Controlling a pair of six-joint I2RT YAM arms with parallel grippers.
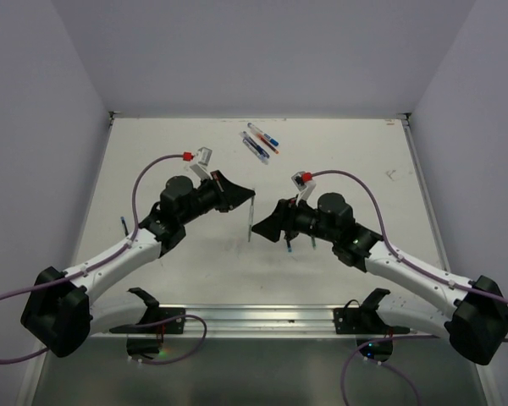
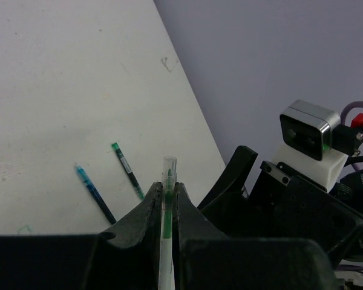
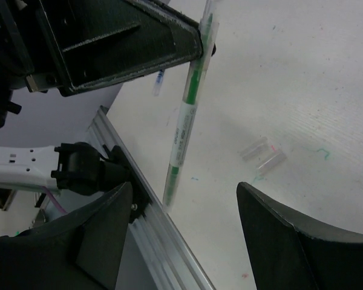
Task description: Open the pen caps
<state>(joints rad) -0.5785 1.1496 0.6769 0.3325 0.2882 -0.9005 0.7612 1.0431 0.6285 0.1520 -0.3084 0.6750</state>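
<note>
The left gripper (image 2: 167,188) is clamping a pen (image 3: 187,118) crosswise between its fingertips, leaving a short clear stub protruding on one side of the fingers and the long green-cored barrel hanging free on the other. The right gripper (image 3: 184,190) is facing the pen's free lower end with its jaws standing wide apart, one on each side of the pen and neither touching it; it is grasping nothing. The views are not settling which end of the pen is carrying the cap. Two short clear tubes (image 3: 263,154), probably caps already off, are lying on the table (image 3: 302,72) near the pen's lower end, and some spare pens (image 1: 260,142) are lying well apart from the pen, on its far side, while two are lying close by, near the right gripper. The step in hand is, by judgement, the grasp for the handover. Doing it well is calling for centring the pen between the right pads, closing only on the end section, and holding the pen steady in the right grip while the left grip is letting go, since a sideways pull is risking bending or slipping the thin barrel.
</note>
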